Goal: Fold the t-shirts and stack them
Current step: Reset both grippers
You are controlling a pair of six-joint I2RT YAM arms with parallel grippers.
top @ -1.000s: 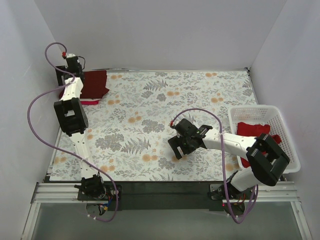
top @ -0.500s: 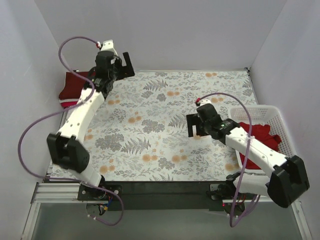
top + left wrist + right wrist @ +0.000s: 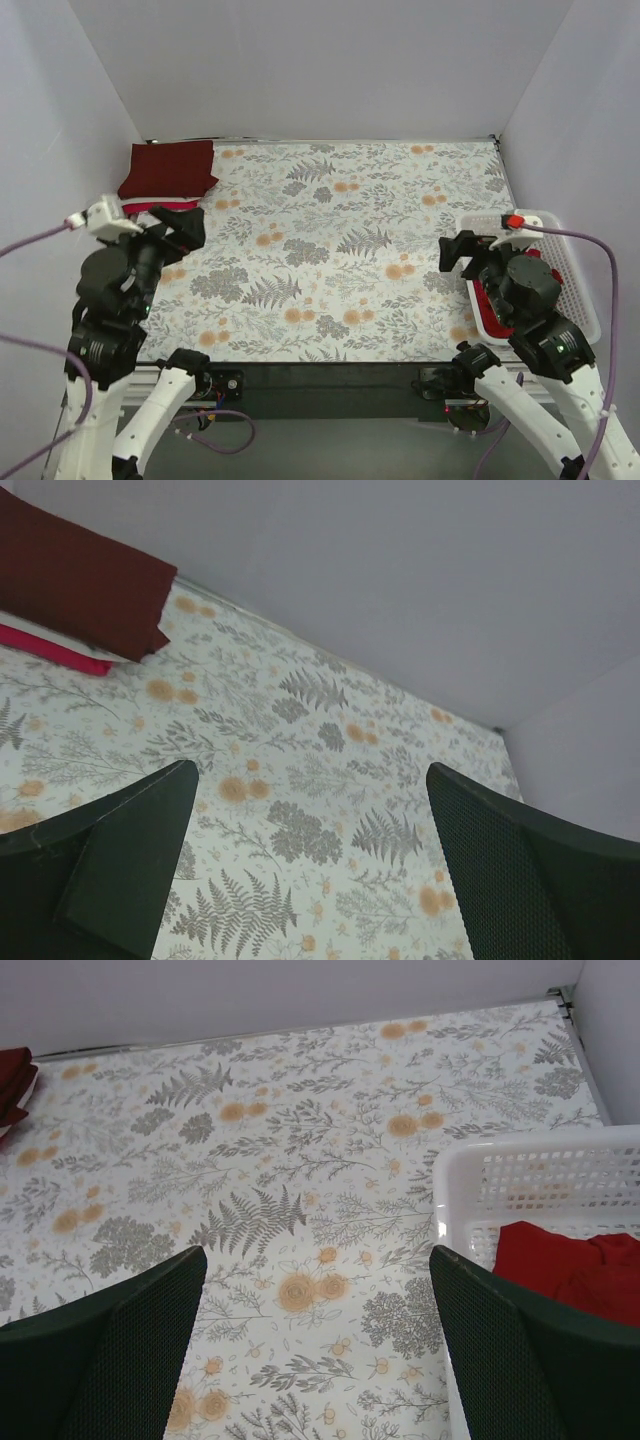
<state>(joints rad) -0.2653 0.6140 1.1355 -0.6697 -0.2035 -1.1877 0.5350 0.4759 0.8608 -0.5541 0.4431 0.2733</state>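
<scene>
A stack of folded t-shirts (image 3: 166, 168) lies at the table's far left corner: a dark maroon one on top, with a white and a brighter red edge (image 3: 170, 205) below. The left wrist view shows the same stack (image 3: 80, 575) well beyond the fingers. Another red t-shirt (image 3: 570, 1270) lies crumpled in the white basket (image 3: 530, 1165); my right arm hides most of it from above. My left gripper (image 3: 172, 232) (image 3: 312, 870) hangs open above the table's left side, holding nothing. My right gripper (image 3: 470, 250) (image 3: 318, 1350) is open and empty beside the basket's left wall.
The white lattice basket (image 3: 560, 245) stands at the right edge of the floral tablecloth (image 3: 330, 240). White walls close the table at the back and on both sides. Purple cables loop off both arms near the front corners.
Both arms have drawn back toward their bases and risen. The left gripper has left the stack at the far left; the right gripper has swung from mid-table to beside the basket. The left jaws opened wider.
</scene>
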